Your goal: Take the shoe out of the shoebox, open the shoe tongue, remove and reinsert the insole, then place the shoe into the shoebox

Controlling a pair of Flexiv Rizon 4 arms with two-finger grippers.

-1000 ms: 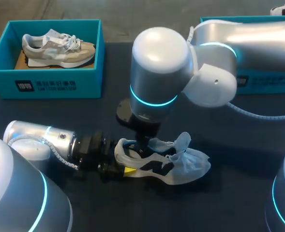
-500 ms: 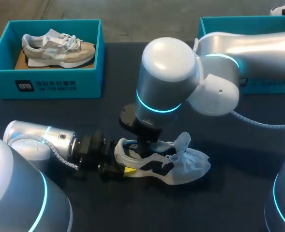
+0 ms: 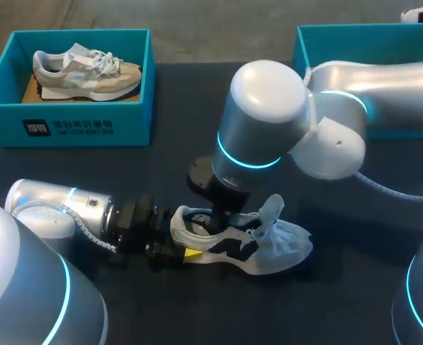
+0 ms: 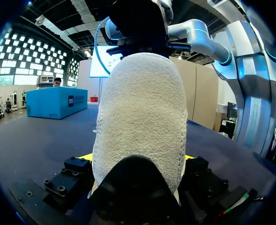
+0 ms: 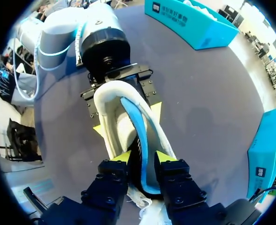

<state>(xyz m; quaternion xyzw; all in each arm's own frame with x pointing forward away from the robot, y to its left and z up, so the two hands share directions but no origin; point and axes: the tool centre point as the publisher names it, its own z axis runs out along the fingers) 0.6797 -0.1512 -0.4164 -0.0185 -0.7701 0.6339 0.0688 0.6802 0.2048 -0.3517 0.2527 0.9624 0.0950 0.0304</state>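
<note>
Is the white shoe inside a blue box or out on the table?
Out. The white shoe lies on the dark table, its heel between the jaws of the left gripper.

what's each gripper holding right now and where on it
The left gripper clamps the white shoe by its heel, one finger on each side. The right gripper holds nothing yet, its fingers part open on either side of the blue insole partway along, on edge inside the shoe.

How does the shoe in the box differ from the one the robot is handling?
The beige shoe sits in the teal shoebox; the white shoe lies on the table. The beige shoe is laced flat; the white shoe's tongue stands up. The left gripper clamps the white shoe's heel, the right gripper at its opening; nothing touches the beige shoe. Both are sneakers.
</note>
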